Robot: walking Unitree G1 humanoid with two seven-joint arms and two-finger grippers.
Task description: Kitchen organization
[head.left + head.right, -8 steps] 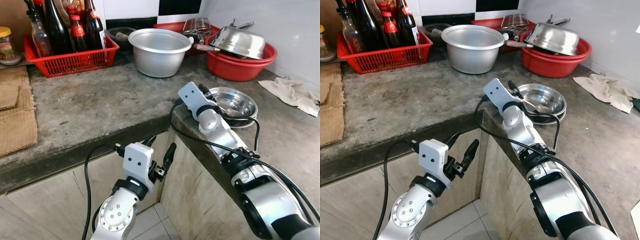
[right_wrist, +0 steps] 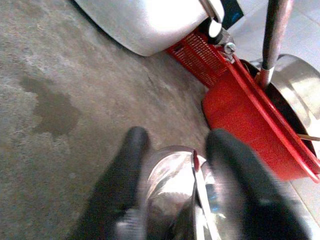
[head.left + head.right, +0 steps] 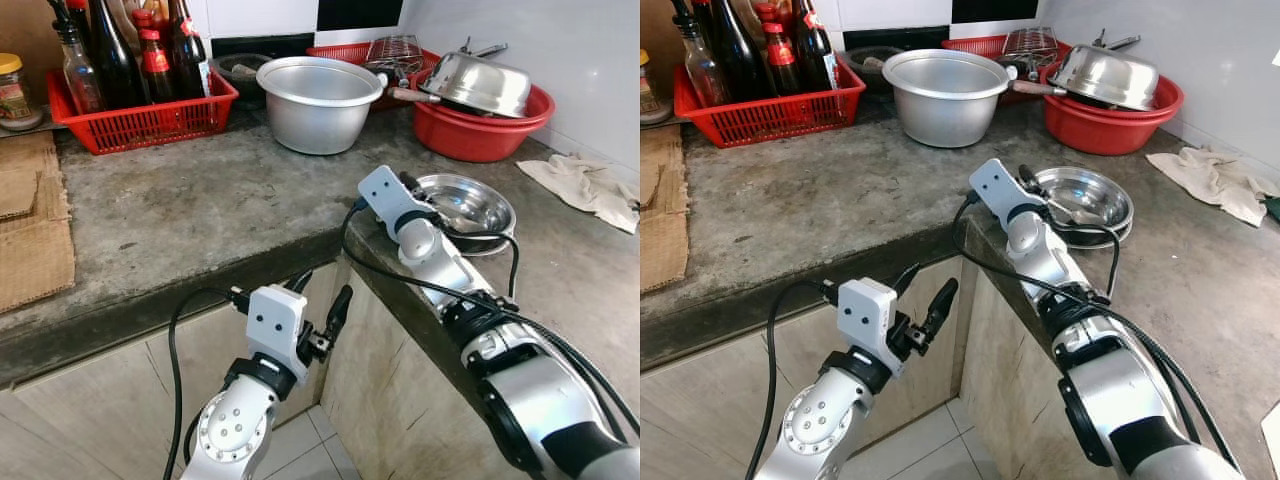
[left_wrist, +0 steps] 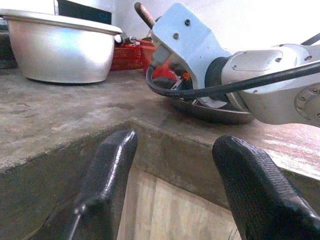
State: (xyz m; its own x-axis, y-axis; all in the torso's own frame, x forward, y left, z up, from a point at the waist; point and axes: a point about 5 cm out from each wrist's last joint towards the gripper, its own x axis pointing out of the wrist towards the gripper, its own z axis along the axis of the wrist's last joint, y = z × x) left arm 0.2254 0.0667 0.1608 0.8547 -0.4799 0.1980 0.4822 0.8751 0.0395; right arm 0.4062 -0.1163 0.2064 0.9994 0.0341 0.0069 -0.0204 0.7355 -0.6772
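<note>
the right gripper (image 2: 172, 192) reaches over the corner of the concrete counter (image 3: 200, 215) toward the steel bowl (image 3: 470, 205), which sits on the counter just in front of the red basin (image 3: 480, 135) and beside the crumpled cloth (image 3: 590, 190). in the right wrist view its two black fingers (image 2: 125, 180) are spread, one on each side of what looks like the handle of a spoon or other utensil sticking up from the bowl; whether the pads touch the metal cannot be told, since that view is blurred. the step in hand appears to be taking hold of this utensil by its handle. to do it well, one finger should go on each side of the handle, low enough that it seats between the pads, and closing should be square to the handle so the smooth steel does not slide out. the lift should be level, as the utensil may shift or rattle against the bowl. the bowl seems to rest on a second dish, so it may shift if knocked.

the left gripper (image 3: 325, 320) hangs below the counter edge in front of the cabinet, fingers apart and holding nothing. farther back stand the large aluminium pot (image 3: 318, 100) and the red crate of bottles (image 3: 140, 115), well apart from both grippers.
</note>
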